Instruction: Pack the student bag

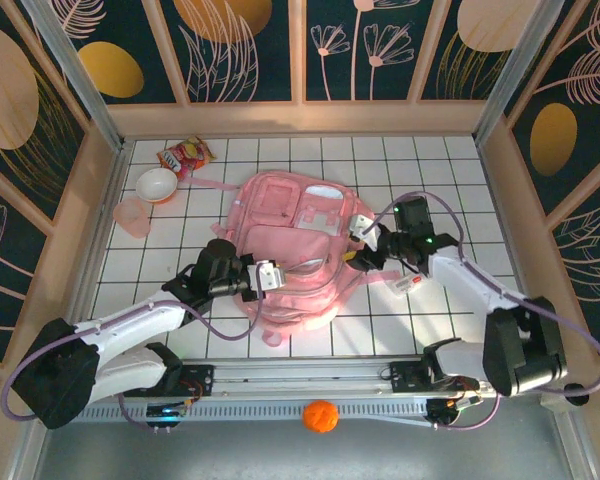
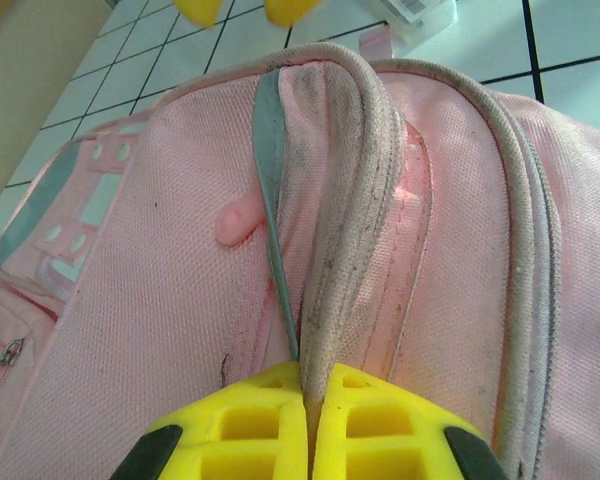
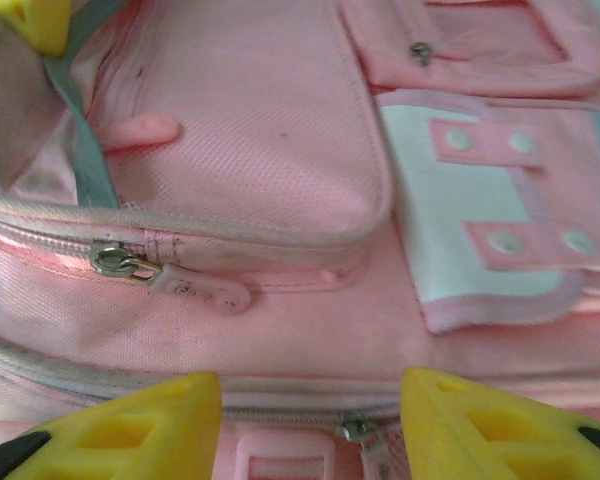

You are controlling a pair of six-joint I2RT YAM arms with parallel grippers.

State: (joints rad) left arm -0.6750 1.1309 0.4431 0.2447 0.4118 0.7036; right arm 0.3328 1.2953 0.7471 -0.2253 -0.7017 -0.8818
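Yellow fingers (image 2: 230, 435) of the left jaws sit closest to the lens. They are pressed together with a raised fold of the student bag (image 2: 160, 230) pinched between them. The fold, edged with greyish piping and a grey-green zip tape, runs straight away from the jaws.

From above, the student bag (image 1: 290, 250) lies flat in the middle of the white tiled counter (image 1: 450, 170), between the two sets of jaws. The left jaws grip its near-left part and the right jaws are at its right edge. The right jaws stand partly open, their yellow fingers (image 3: 130, 425) apart with nothing gripped. The bag's pink front lies between and beyond them, and I cannot tell whether the tips touch the fabric.

Just beyond the right jaws a silver zip pull (image 3: 115, 262) lies on a pocket seam, and further across is a white patch (image 3: 480, 230) with pink studded straps. Behind the right jaws, beside that arm, a small clear box (image 1: 408, 283) lies on the counter.

Well beyond the left jaws, off to their left, a white bowl (image 1: 157, 184) stands with a pink cup (image 1: 133, 216) just beside it and a snack packet (image 1: 185, 155) past it. An orange ball (image 1: 321, 415) lies behind both sets of jaws, past the base rail.
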